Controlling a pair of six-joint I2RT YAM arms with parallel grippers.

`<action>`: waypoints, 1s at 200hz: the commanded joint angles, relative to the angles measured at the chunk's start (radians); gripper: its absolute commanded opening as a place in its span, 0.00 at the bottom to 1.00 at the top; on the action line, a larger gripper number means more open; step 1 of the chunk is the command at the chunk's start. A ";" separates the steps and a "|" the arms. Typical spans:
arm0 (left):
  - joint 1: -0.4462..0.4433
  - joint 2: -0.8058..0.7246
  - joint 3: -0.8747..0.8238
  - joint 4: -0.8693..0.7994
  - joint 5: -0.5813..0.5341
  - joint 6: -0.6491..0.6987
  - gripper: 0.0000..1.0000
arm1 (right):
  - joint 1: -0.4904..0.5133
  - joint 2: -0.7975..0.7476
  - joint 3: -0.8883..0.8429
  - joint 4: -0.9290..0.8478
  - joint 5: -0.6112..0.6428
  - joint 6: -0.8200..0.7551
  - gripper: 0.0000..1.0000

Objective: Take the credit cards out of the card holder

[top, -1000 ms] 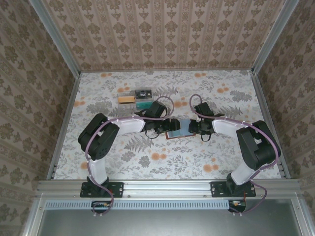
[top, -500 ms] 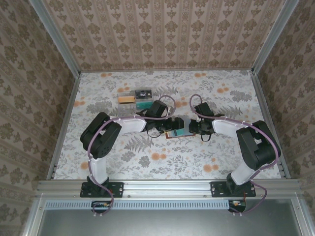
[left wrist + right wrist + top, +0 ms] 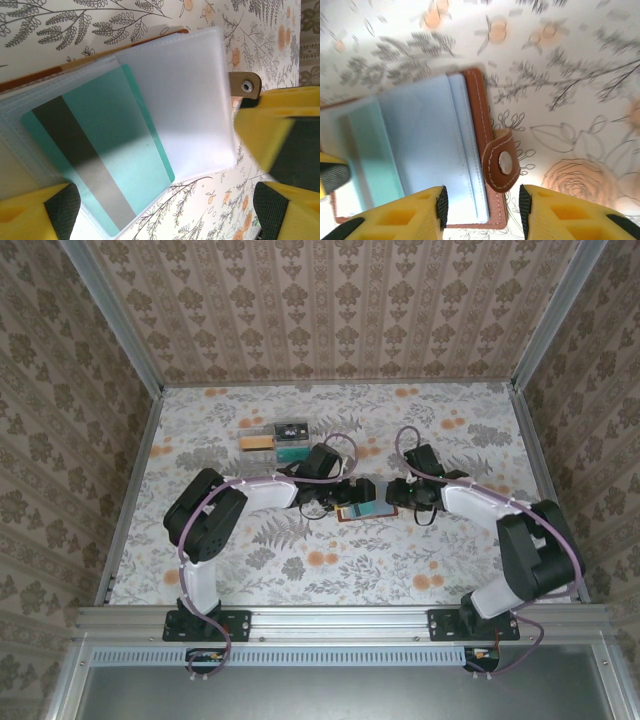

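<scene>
The card holder [image 3: 352, 514], brown leather, lies open mid-table with its frosted plastic sleeves [image 3: 180, 95] fanned out. A teal credit card [image 3: 105, 150] with a dark stripe sits inside a sleeve, also seen as the teal card [image 3: 375, 155]. My left gripper [image 3: 167, 215] is open wide above the holder's near edge, one finger on each side and nothing between them. My right gripper [image 3: 481, 207] is open at the clasp end. Its left pad is over the sleeves, its right pad over the table, and the clasp tab [image 3: 501, 162] lies just ahead of the gap.
A clear plastic tray [image 3: 288, 436] stands at the back left, with a tan flat piece [image 3: 257, 442] in it and a teal piece [image 3: 290, 452] at its front. Metal frame posts and patterned walls close in the table [image 3: 450, 560] on three sides.
My right gripper's jaws have spread apart at the clasp end, and that arm has shifted slightly. My left gripper has opened wider. The holder's raised flap has dropped flatter.
</scene>
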 commanded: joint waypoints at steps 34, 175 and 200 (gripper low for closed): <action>-0.003 -0.021 0.000 -0.065 -0.028 0.024 0.93 | -0.004 -0.044 0.021 0.014 -0.175 0.006 0.41; 0.034 -0.022 -0.053 -0.148 -0.120 0.054 0.15 | 0.040 0.175 0.062 0.168 -0.404 0.066 0.26; 0.036 -0.004 -0.053 -0.160 -0.128 0.051 0.11 | 0.040 0.202 0.071 0.168 -0.400 0.065 0.25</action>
